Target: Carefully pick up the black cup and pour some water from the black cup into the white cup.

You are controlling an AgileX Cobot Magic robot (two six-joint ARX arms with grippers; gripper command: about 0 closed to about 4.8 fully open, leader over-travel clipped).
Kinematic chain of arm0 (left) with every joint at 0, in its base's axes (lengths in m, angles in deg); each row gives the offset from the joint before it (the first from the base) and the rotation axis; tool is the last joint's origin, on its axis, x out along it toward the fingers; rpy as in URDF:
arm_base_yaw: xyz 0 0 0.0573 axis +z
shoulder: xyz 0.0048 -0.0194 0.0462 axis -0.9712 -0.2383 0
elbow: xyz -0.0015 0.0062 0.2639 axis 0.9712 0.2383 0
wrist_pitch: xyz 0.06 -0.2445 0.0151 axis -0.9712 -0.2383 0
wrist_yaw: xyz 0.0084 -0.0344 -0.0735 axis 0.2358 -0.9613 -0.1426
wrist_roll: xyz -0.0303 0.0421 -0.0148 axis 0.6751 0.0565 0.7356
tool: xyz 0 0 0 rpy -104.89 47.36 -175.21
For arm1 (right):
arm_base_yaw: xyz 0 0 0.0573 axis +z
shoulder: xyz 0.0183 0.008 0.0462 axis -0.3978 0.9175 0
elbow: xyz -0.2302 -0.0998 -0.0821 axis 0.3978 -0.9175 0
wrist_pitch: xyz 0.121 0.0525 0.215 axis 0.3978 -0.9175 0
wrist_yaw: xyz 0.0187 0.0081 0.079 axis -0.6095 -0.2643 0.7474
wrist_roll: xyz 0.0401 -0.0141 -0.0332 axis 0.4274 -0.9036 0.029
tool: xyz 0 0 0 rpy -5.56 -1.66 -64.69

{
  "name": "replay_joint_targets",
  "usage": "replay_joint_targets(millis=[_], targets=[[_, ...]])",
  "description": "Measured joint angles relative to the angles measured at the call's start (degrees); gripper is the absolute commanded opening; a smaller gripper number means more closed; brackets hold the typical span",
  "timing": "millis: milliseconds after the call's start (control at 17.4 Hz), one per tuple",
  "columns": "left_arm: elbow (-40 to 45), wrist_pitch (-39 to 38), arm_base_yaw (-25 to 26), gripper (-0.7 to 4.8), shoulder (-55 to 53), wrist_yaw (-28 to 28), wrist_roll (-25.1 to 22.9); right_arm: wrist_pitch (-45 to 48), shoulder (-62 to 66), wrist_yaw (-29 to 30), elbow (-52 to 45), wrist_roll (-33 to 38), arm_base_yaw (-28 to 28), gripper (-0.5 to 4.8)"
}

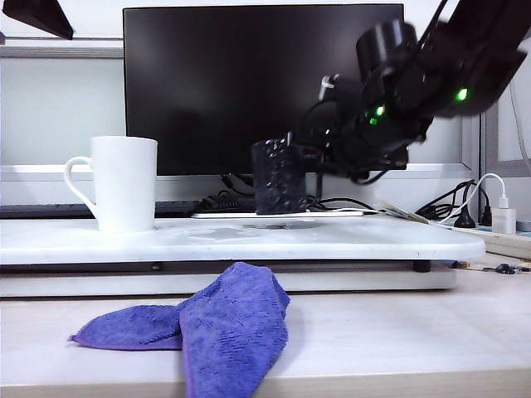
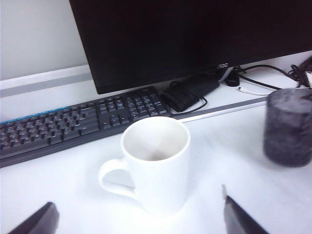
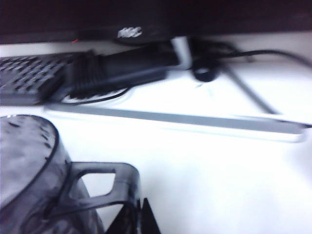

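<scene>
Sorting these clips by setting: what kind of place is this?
Probably an office desk: a large dark monitor, a black keyboard and charger cables stand behind the white board.

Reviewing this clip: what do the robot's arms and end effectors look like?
The right arm is black and bulky, with rounded joint housings, small green indicator lights and dark cables near its wrist. The left end effector shows only two dark, flat-looking fingertips; the right end effector appears as dark, pointed fingertips.

The right hand [image 3: 139,219] is cut off by the frame edge at the black cup's [image 3: 29,170] blurred handle, only the left hand's fingertips [image 2: 34,222] show, and any water is indiscernible.
</scene>
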Motion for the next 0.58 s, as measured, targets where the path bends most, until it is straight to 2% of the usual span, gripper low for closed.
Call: replay_joint_targets(millis=[460,518,575], targets=[[0.0,-0.3,0.0,4.79,0.0,0.0,0.0,3.9,4.0,3.5,0.4,0.2,-0.8,-0.05],[0.0,-0.4,0.0,4.79,0.0,0.0,0.0,4.4,4.1,3.6,0.4,0.0,-0.8,0.07],[0.0,-0.6,0.0,4.79,0.0,0.0,0.0,4.4,4.1,3.6,0.4,0.0,-0.8,0.89]])
